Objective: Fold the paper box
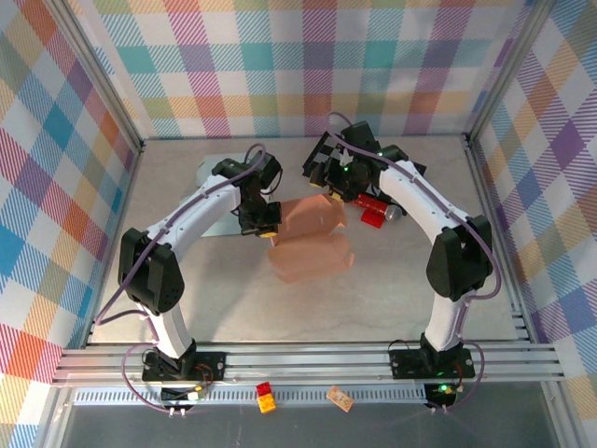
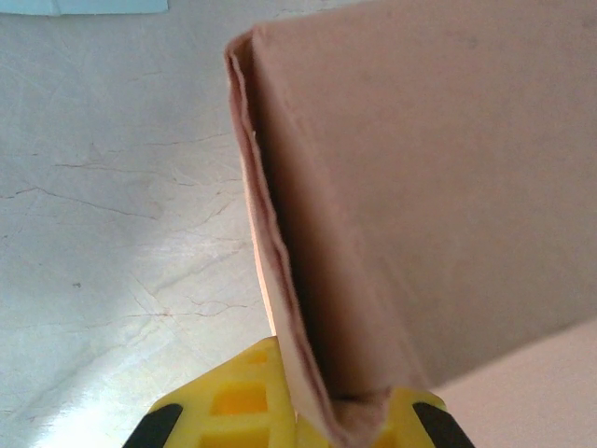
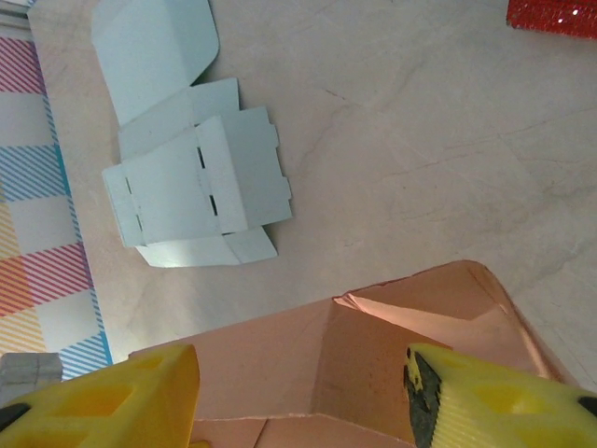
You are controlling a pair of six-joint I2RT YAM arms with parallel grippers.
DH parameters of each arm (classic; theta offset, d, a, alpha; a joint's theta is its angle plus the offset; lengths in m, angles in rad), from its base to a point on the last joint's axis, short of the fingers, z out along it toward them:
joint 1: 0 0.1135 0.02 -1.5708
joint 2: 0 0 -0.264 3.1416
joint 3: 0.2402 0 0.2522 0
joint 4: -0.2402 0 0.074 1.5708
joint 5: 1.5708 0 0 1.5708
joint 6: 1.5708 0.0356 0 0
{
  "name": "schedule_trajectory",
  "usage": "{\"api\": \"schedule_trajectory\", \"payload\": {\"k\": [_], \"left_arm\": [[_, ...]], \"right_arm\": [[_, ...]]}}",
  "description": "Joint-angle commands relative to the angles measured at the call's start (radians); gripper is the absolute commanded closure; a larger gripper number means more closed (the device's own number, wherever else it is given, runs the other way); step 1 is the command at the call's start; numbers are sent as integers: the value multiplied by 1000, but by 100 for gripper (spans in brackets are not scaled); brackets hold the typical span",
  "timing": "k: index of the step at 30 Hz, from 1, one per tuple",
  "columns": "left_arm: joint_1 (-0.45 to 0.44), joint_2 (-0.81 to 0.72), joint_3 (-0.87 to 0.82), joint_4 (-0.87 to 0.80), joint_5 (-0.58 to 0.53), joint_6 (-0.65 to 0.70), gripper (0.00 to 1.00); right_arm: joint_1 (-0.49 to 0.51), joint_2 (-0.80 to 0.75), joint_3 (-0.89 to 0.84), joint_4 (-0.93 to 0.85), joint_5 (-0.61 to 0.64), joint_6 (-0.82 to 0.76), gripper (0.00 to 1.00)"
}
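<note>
At mid tabletop, pinching the doubled left wall of the pink box (image 1: 312, 238) with the left hand (image 2: 322, 415), clamped shut on it. Hovering over the far flap with the right hand (image 3: 303, 383), spread open, gripping nothing. To fold cleanly: hold the left clamp steady, bring the right down square on the flap, press along the crease, avoid crushing the thin panel.
</note>
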Motion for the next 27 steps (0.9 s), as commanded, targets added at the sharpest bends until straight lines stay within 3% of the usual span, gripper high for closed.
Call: {"api": "schedule_trajectory", "payload": {"k": [1, 13, 21, 27], "left_arm": [[10, -4, -3, -3, 24, 13, 100], [10, -20, -26, 50, 40, 21, 100], [10, -25, -12, 68, 46, 45, 100], [10, -25, -10, 73, 42, 45, 100]], "right_arm": [[13, 10, 19, -30, -24, -37, 39], [23, -41, 11, -26, -176, -49, 37], [-21, -164, -55, -153, -80, -122, 36], [-20, -262, -236, -41, -114, -18, 42]]}}
